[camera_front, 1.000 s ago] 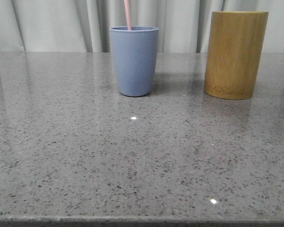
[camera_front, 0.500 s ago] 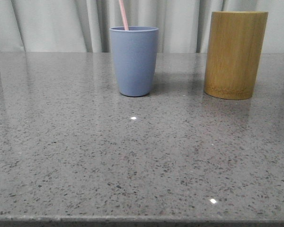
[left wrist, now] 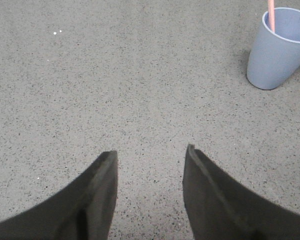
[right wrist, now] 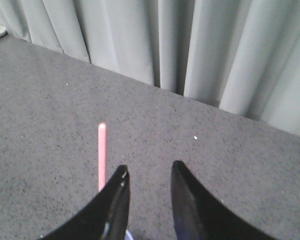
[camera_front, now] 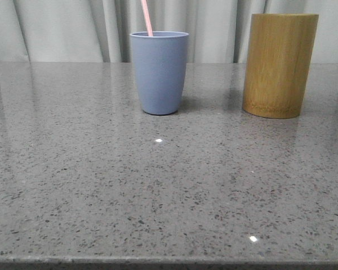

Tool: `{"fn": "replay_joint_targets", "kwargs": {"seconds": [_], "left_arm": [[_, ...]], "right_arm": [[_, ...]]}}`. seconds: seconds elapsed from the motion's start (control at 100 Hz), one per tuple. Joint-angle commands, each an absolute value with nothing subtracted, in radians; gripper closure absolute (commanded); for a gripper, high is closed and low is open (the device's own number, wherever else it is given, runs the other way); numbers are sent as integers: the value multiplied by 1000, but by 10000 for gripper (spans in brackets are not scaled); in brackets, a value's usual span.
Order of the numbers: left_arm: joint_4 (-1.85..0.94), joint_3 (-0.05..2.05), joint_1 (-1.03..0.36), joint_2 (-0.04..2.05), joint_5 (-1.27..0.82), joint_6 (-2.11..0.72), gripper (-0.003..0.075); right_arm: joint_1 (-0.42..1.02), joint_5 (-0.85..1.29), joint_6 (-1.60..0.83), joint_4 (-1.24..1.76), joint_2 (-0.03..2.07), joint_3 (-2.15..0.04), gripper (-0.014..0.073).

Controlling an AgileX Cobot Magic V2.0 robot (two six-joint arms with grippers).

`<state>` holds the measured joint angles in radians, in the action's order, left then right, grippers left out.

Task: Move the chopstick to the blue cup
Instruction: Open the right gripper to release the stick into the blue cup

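The blue cup (camera_front: 159, 72) stands upright at the table's far middle. A pale pink chopstick (camera_front: 147, 17) stands in it, leaning left against the rim, its top out of frame. The left wrist view shows the cup (left wrist: 277, 50) and the chopstick (left wrist: 271, 14) far off to one side of my left gripper (left wrist: 151, 155), which is open and empty above bare table. My right gripper (right wrist: 149, 170) is open and empty; the chopstick's top (right wrist: 102, 155) sticks up just outside one finger, not between the jaws. A sliver of blue shows below the fingers.
A taller yellow-brown bamboo cylinder (camera_front: 279, 64) stands right of the blue cup. Grey speckled stone table (camera_front: 158, 185) reaches the front edge. Pale curtains (camera_front: 62, 28) hang behind the table. Neither arm shows in the front view.
Earlier the chopstick stood nearly upright in the blue cup. It has since tipped left against the rim and rests there. The cups have not moved.
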<state>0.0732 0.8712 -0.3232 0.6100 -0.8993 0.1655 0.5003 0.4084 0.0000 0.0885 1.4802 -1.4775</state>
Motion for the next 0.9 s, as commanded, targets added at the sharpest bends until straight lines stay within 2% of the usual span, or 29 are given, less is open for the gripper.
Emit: {"fn": "replay_joint_targets", "kwargs": {"seconds": [0.0,0.57,0.66,0.74,0.84,0.89], "left_arm": [[73,896,-323,612,-821,172,408],[73,896,-323,612,-758,172,411],[73,896,-323,612,-759,172,447],[73,896,-323,612,-759,172,513],[73,896,-323,612,-759,172,603],[73,896,-323,610,-759,172,647]], "right_arm": [[484,295,-12,79,1365,-1419,378],[415,232,-12,78,848,-923,381],[415,233,-12,78,785,-869,382],[415,235,-12,78,722,-830,391],[415,243,-12,78,654,-788,452],[415,250,-12,78,622,-770,508]]}}
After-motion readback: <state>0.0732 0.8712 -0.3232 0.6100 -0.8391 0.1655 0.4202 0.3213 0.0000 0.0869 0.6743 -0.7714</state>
